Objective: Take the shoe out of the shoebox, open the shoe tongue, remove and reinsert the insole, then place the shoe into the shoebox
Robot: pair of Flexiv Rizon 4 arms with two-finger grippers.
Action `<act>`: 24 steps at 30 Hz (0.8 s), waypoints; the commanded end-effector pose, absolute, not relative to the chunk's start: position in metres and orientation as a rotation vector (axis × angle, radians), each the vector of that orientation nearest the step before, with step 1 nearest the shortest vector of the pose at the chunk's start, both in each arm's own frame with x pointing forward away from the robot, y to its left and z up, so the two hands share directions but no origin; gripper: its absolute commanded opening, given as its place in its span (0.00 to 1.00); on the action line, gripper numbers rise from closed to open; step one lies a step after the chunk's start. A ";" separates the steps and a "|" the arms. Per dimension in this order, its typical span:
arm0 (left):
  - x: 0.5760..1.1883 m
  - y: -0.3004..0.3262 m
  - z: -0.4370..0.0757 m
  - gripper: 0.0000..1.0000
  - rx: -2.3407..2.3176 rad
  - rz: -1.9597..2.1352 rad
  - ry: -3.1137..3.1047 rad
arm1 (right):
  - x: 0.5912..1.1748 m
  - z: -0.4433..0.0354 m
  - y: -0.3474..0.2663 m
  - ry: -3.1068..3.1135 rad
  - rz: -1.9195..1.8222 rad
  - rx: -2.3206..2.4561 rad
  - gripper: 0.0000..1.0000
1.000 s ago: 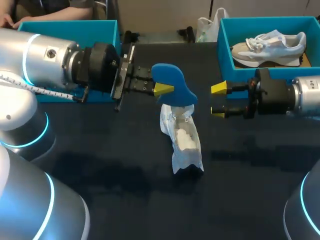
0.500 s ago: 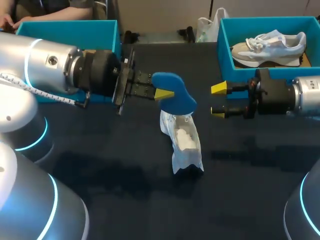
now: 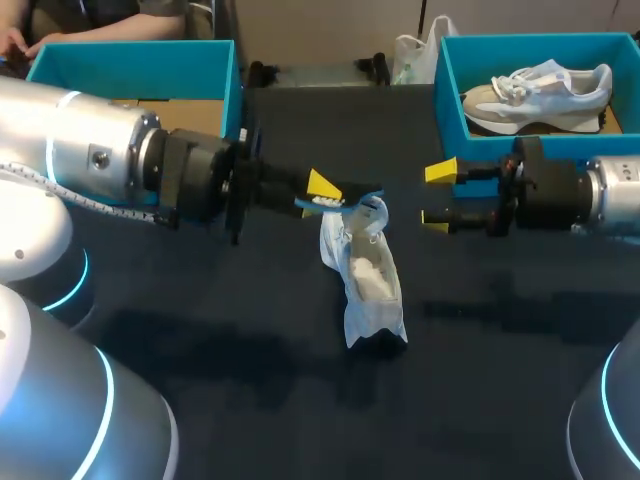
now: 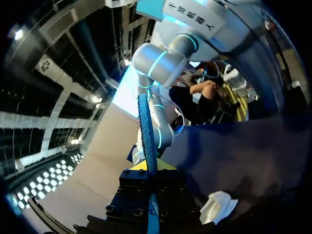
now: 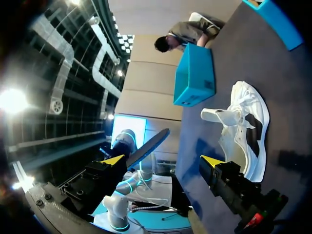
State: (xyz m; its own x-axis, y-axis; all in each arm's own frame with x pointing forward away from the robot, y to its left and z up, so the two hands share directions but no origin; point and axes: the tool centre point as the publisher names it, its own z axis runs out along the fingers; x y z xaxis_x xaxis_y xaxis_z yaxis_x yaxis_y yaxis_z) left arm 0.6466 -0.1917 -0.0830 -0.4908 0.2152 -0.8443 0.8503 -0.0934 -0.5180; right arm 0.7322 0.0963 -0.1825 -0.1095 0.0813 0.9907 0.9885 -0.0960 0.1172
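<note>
The dark counter (image 3: pixel 200 380) carries two teal shoeboxes. The left shoebox (image 3: pixel 130 65) stands at the far left. The right shoebox (image 3: pixel 450 90), at the far right, holds a second shoe (image 3: pixel 540 90). Our left arm (image 3: pixel 90 160) and right arm (image 3: pixel 610 195) face each other across the middle. The white shoe (image 3: pixel 365 285) lies on the counter between them, outside both boxes. Our left pincer (image 3: pixel 318 195) is clenched on the blue insole (image 3: pixel 330 202), held edge-on high above the counter, well clear of the shoe. Our right pincer (image 3: pixel 440 195) is released, its tips spread with nothing between them, well above the counter, to the right of the shoe.
</note>
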 end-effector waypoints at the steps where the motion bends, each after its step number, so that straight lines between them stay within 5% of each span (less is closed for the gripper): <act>1: 0.646 -0.189 -0.099 0.00 1.293 -1.367 1.505 | 0.732 -0.183 0.097 -1.272 -1.322 -1.295 1.00; 24: 0.667 -0.206 -0.143 0.00 1.384 -0.937 1.115 | 0.726 -0.162 0.116 -1.198 -1.199 -1.311 1.00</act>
State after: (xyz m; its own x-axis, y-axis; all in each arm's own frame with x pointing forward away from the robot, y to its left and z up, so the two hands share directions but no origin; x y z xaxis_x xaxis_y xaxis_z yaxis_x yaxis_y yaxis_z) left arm 0.6694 -0.1991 -0.1381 0.2376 0.1379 -0.9615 0.9710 -0.0048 0.2392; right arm 0.7228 0.1117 -0.1621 0.0337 0.0542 0.9980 0.9975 -0.0635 -0.0303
